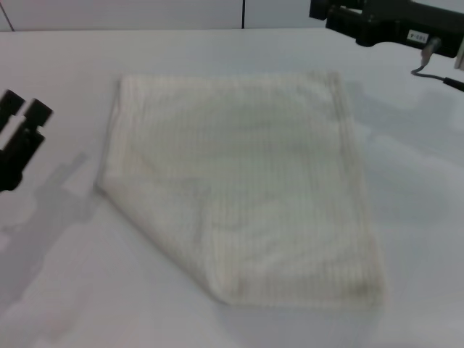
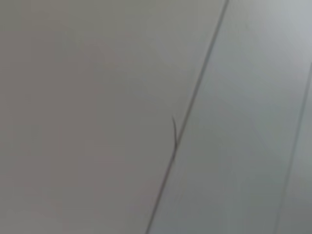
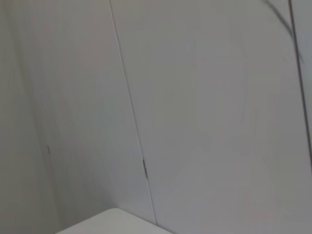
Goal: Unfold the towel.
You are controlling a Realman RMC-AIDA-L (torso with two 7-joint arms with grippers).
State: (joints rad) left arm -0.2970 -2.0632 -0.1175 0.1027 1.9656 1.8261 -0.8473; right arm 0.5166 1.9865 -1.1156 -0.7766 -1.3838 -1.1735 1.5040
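Head view: the towel lies mid-desk, its near-left corner folded over; soft and light, best pinched at that flap. Left gripper sits spread at the left edge; right gripper, far-right corner, I cannot tell. Wrist views: wall panels, and a table corner in the right one

left gripper: cut off at left edge of head view, fingertips in frame | right gripper: cropped by top edge at upper right, fingers unreadable | towel: near-left corner folded over, underside hidden
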